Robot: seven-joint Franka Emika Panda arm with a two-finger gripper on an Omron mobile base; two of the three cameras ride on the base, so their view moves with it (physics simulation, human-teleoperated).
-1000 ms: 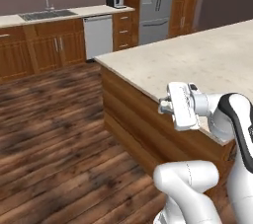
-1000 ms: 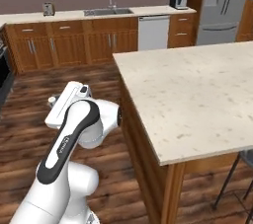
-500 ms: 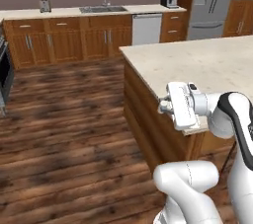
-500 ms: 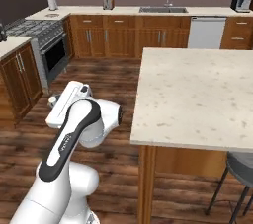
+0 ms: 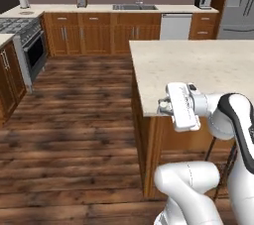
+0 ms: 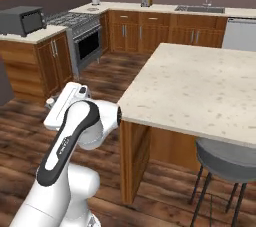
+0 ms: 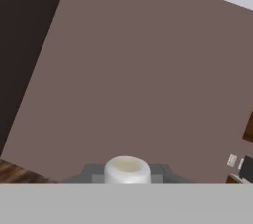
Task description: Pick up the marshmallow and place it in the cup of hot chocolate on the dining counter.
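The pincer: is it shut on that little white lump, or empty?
Shut on the marshmallow: in the hand view the white lump sits squeezed between the pincer's two dark fingertips.

I can read no text, label, brand, number or sign on any appliance, cabinet, counter or wall from my cameras here.

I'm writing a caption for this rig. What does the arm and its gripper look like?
A glossy white arm of rounded, tubular segments, with a black band curving along one link and dark joint seams. It ends in a flat white boxy hand and a gripper with small dark grey fingertips. No cables show, but the black band bears a small printed logo.
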